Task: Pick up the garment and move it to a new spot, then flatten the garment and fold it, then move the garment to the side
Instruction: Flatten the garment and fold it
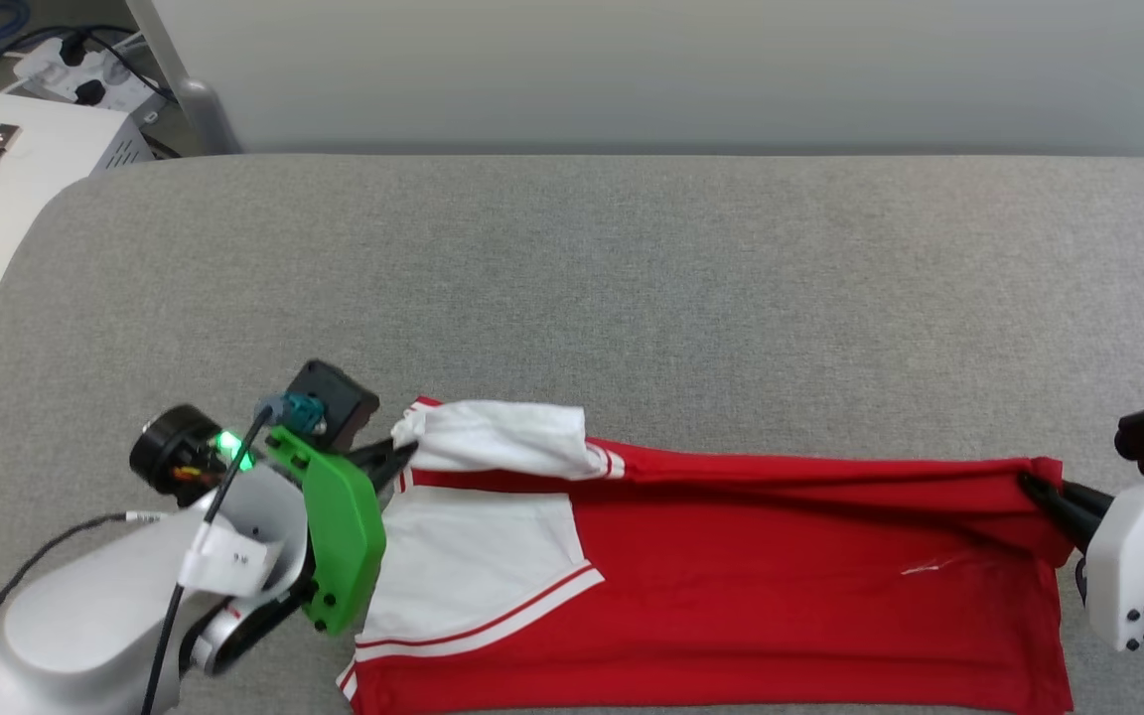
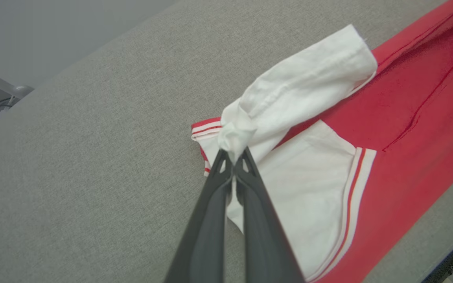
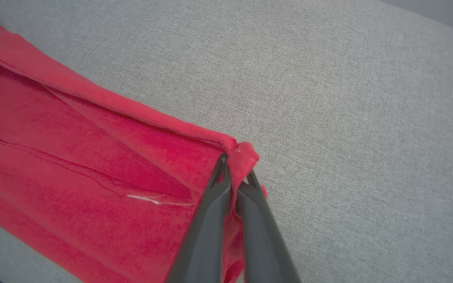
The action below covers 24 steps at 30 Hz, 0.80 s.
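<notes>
Red jersey lies stretched along the near edge of the grey tabletop. Left tool is clamped on the bunched white sleeve, right tool on the red hem corner. Judgement: lift both ends together under even tension. The sleeve pinch looks thin and may slip.

Garment: soft knit cloth, matt.
Table cover: grey woven fabric, coarse, matt.
Left gripper: dark smooth plastic fingers.
Green bracket: smooth plastic.
</notes>
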### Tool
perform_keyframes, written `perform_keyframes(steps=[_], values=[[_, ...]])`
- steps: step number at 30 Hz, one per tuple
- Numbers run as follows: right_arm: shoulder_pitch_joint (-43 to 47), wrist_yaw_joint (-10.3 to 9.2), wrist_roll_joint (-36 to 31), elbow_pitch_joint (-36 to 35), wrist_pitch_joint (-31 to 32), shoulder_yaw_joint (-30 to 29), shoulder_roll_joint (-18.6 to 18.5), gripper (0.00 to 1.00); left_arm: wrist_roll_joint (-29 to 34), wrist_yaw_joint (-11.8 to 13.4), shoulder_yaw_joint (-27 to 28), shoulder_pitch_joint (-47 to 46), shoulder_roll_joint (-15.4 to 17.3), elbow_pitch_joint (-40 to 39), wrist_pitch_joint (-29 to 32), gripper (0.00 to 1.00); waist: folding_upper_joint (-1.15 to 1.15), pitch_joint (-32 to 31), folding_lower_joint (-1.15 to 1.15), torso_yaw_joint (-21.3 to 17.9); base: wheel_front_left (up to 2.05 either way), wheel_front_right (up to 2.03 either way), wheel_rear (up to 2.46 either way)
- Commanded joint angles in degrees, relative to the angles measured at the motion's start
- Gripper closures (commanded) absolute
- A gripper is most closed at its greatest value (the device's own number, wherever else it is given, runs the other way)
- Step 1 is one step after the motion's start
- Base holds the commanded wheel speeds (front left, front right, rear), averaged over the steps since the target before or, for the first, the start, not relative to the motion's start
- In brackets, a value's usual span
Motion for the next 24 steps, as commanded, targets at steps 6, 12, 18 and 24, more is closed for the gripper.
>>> perform_keyframes(steps=[6, 12, 18, 24], values=[[7.77, 0.02, -0.66, -2.89, 0.82, -3.13, 0.61, 1.0, -1.41, 3.07, -0.3, 7.94, 2.35, -4.11, -0.18, 1.0, 0.0, -1.58, 0.0, 0.66, 0.0, 0.0, 0.0], [13.03, 0.02, -1.09, -2.6, 2.3, -5.46, 3.04, 1.0, -1.42, 4.24, -0.49, 13.21, 1.23, -2.89, -0.34, 1.0, 0.0, 0.14, 0.0, 0.86, 0.0, 0.0, 0.0], [14.53, 0.02, -2.17, 1.0, 2.56, -5.33, 5.95, 0.98, -2.4, 3.06, -0.55, 15.94, -2.56, 2.32, -1.61, 1.0, 0.0, 0.94, 0.0, 0.97, 0.0, 0.0, 0.0], [15.56, 0.02, -1.7, -2.81, -1.38, -9.43, 5.99, 0.0, -1.27, 8.27, 3.03, 18.52, -3.46, 4.03, -11.69, 0.0, 0.0, -2.02, 0.0, 0.74, 0.0, 0.0, 0.0]])
